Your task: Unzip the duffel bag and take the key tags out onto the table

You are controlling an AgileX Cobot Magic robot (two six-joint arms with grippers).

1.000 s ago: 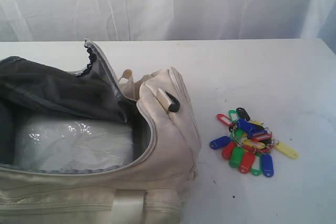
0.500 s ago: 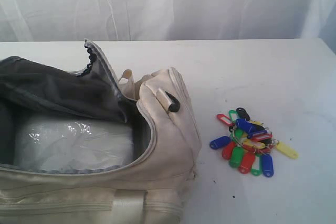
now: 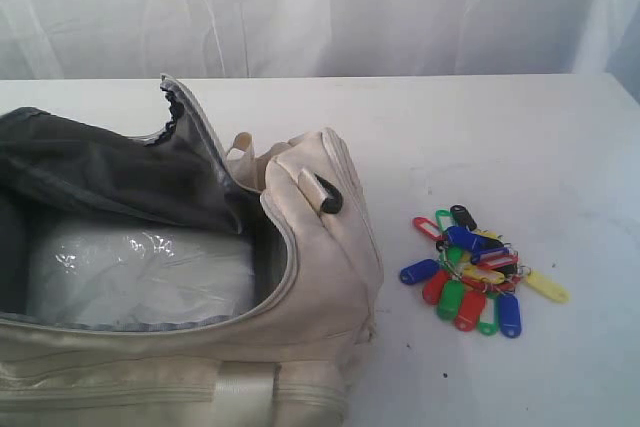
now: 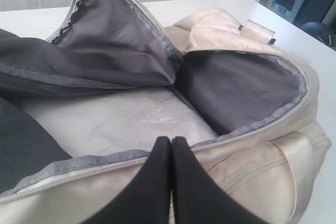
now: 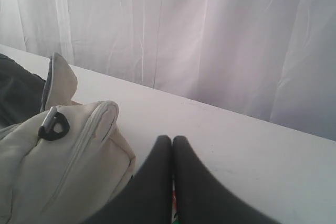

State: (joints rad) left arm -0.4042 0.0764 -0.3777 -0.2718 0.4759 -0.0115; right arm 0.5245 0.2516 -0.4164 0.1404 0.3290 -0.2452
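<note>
The cream duffel bag (image 3: pixel 320 257) lies unzipped at the left of the table (image 3: pixel 480 127), its grey lining and a clear plastic packet showing inside. The key tags (image 3: pixel 478 269), a bunch in red, green, blue, yellow and black, rest on the table to the bag's right. Neither gripper appears in the exterior view. In the left wrist view my left gripper (image 4: pixel 171 140) is closed on the bag's (image 4: pixel 252 150) near zipper edge. In the right wrist view my right gripper (image 5: pixel 172 139) is shut and empty above the table (image 5: pixel 252 150), beside the bag's end (image 5: pixel 68 150); a sliver of the tags (image 5: pixel 174 203) shows between the fingers.
A white curtain (image 3: pixel 320 7) hangs behind the table's far edge. A black D-ring (image 3: pixel 328 194) sits on the bag's end pocket. The raised flap (image 3: pixel 185 112) of the bag stands up near the middle.
</note>
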